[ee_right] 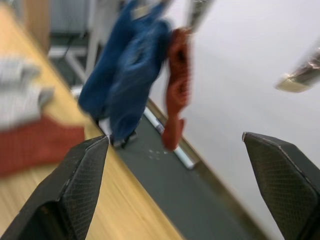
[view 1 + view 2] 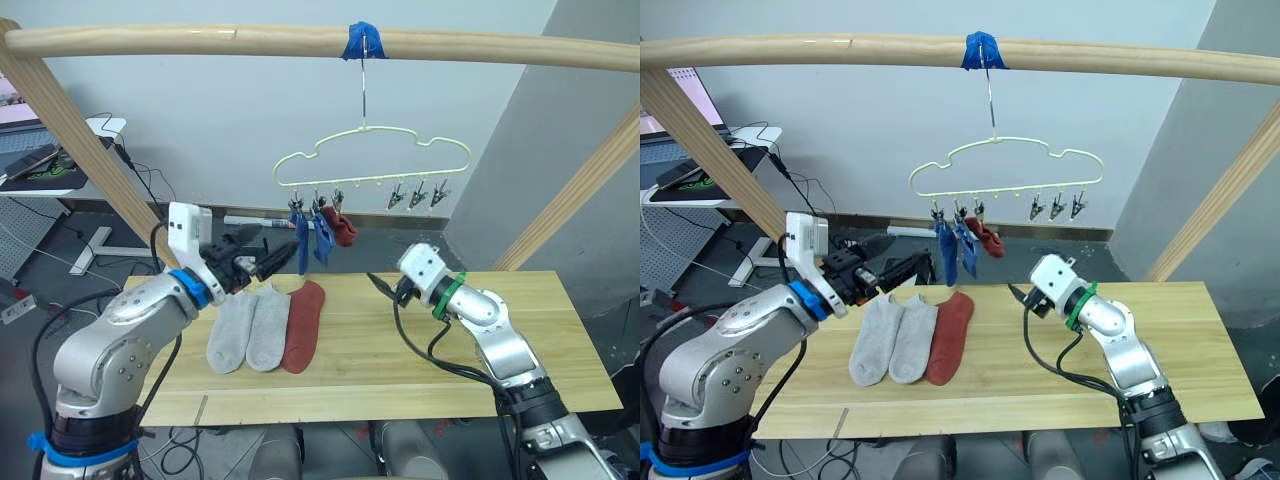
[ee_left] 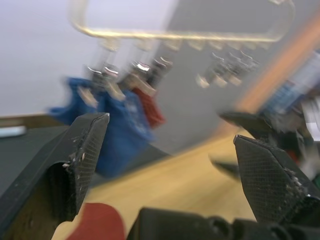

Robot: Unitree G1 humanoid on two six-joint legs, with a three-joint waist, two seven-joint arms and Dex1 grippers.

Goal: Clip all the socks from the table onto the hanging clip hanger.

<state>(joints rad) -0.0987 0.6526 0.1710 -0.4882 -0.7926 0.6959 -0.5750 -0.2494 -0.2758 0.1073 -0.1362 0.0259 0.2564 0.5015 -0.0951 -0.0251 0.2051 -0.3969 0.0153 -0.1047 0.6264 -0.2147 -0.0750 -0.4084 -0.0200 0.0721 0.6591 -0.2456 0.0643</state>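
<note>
From my head camera I see the pale yellow clip hanger (image 2: 372, 166) hanging by its hook from a wooden pole (image 2: 200, 41), where blue tape (image 2: 360, 41) wraps the hook's top. Two blue socks (image 2: 312, 238) and one red sock (image 2: 342, 229) hang side by side from the clips at the hanger's left end, and three clips (image 2: 418, 194) toward the right end hang bare. On the table (image 2: 520, 340) below lie two grey socks (image 2: 250, 327) and a second red sock (image 2: 304, 324), flat and touching in a row, toes toward me, under the hanging ones. My left gripper (image 2: 262, 262) is raised above the table's far left edge, just beside the hanging blue socks, and my right gripper (image 2: 378, 284) is held low over the table to the right of the lying socks, well apart from them. In my left wrist view, my left fingers (image 3: 80, 160) stand wide apart with nothing between them, pointing at the blue socks and the hanging red sock on the clips; a corner of the red sock on the table shows near one finger. In my right wrist view, my right fingers (image 1: 85, 180) are also spread wide and empty, facing the hanging blue and red socks, with the grey socks and the lying red sock off to one side on the wood.
</note>
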